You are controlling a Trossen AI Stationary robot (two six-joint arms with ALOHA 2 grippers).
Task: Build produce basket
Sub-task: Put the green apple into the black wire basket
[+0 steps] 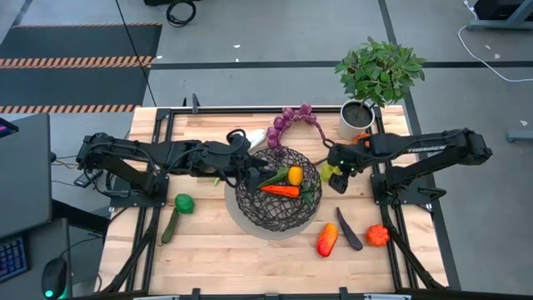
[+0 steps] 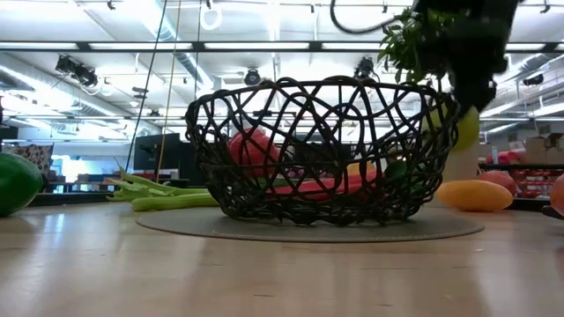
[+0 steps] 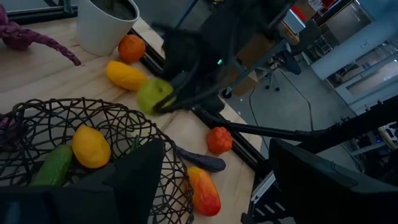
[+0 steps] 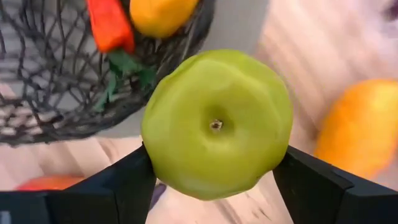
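While produce is loaded: a green apple [image 4: 216, 124] is held in the right tool [image 1: 340, 176], just beside the basket [image 1: 250, 208] rim.
Left tool [image 1: 241, 172]: spread wide over the basket.
Next: apple to be carried over the rim and released.

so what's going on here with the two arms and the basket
The right gripper holds a green apple just beside the basket, on its plant-pot side, not yet over the rim. The left gripper reaches over the basket's other edge, fingers open and empty. Inside already lie a carrot, a lemon and something green. Still out on the table are the purple onions, a green pepper, a cucumber, an aubergine and two orange-red pieces.
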